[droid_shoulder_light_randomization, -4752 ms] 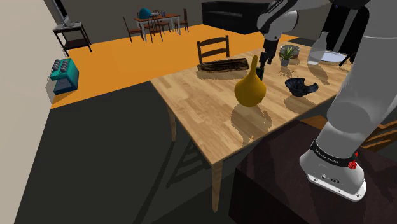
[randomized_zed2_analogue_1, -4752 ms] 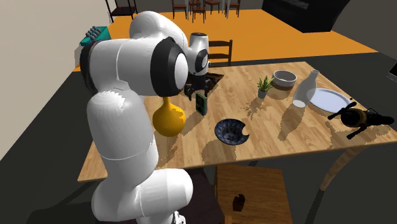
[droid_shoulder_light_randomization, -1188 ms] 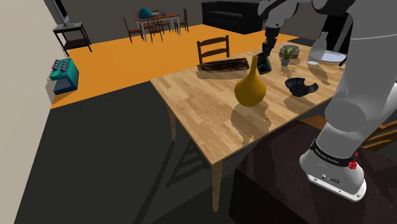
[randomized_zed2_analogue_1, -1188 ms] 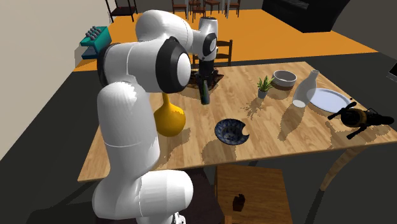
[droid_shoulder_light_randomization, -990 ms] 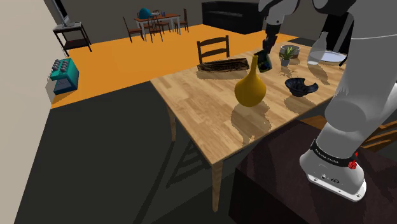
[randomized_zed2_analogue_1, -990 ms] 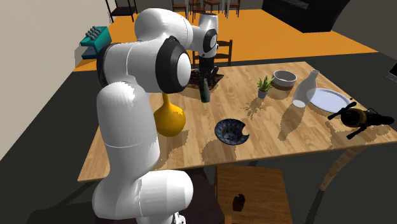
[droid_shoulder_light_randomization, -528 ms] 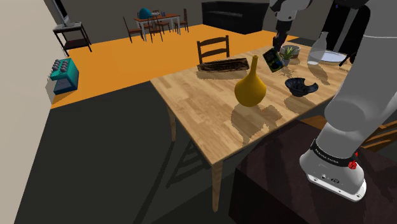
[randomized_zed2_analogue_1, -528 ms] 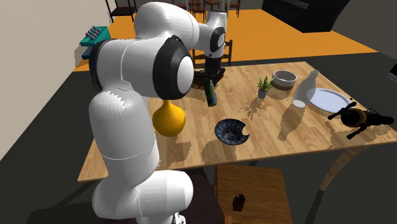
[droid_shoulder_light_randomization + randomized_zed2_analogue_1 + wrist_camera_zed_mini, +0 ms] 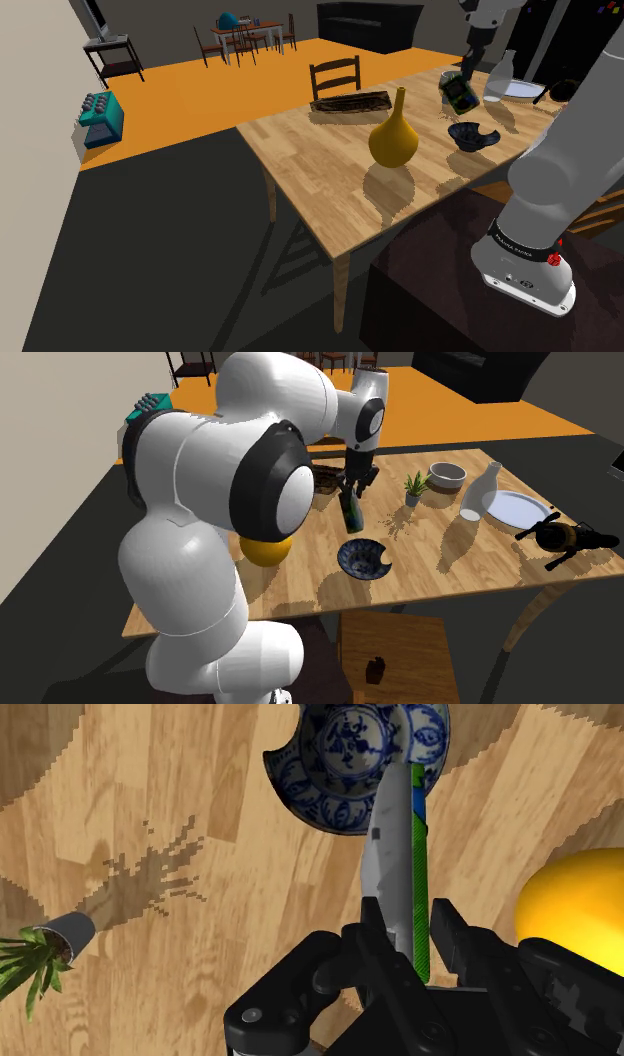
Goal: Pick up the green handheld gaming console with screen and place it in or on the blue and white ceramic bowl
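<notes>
Two black fingers (image 9: 374, 930) are clamped on the green console (image 9: 404, 854), one on each flat side, so your gripper (image 9: 406, 910) has a solid hold on it. The console hangs in the air above the wooden table (image 9: 470, 567), touching nothing but the fingers. In the wrist view you get it edge-on: a grey face, a bright green edge, and its far end showing in front of the rim of the blue and white bowl (image 9: 340, 754). The bowl sits on the table with its painted inside showing and a notch cut out of its rim, and the console is above it, not in it. From the second exterior view the console (image 9: 350, 513) dangles from the gripper (image 9: 351, 492) just above and behind the bowl (image 9: 365, 558), near its rim rather than over the middle. The shoulder view shows the console (image 9: 458, 93) tilted with its screen side toward that camera, just up from the bowl (image 9: 472, 135). Other containers on the table: a little pot (image 9: 66, 935) holding a green plant (image 9: 415, 484), and beyond it a grey bowl (image 9: 447, 475) whose inside I can't make out. A white jug (image 9: 481, 492) stands beside a plate (image 9: 520, 508), well away from the bowl. The yellow vase (image 9: 575, 904) is close by on the gripper's other side, apart from both console and bowl.
</notes>
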You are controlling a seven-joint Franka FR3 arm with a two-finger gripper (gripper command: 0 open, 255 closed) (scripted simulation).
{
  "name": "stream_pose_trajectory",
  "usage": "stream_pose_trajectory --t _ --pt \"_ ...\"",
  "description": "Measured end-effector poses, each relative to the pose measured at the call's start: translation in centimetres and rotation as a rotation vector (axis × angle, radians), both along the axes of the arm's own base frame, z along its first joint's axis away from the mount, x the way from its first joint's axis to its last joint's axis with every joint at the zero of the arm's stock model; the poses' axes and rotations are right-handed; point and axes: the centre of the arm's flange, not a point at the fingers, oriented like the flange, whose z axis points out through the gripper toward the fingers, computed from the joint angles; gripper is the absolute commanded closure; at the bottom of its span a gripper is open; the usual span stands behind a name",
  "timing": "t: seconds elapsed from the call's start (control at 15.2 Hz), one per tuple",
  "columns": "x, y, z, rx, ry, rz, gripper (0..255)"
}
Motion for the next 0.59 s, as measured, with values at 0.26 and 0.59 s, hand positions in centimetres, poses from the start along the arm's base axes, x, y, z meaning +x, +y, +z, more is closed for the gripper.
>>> stream_pose_trajectory --t 0.26,0.59 --pt "-5.2 -1.2 0.8 0.0 0.0 0.0 255" --pt "-11.2 -2.7 1.6 0.0 0.0 -0.001 255"
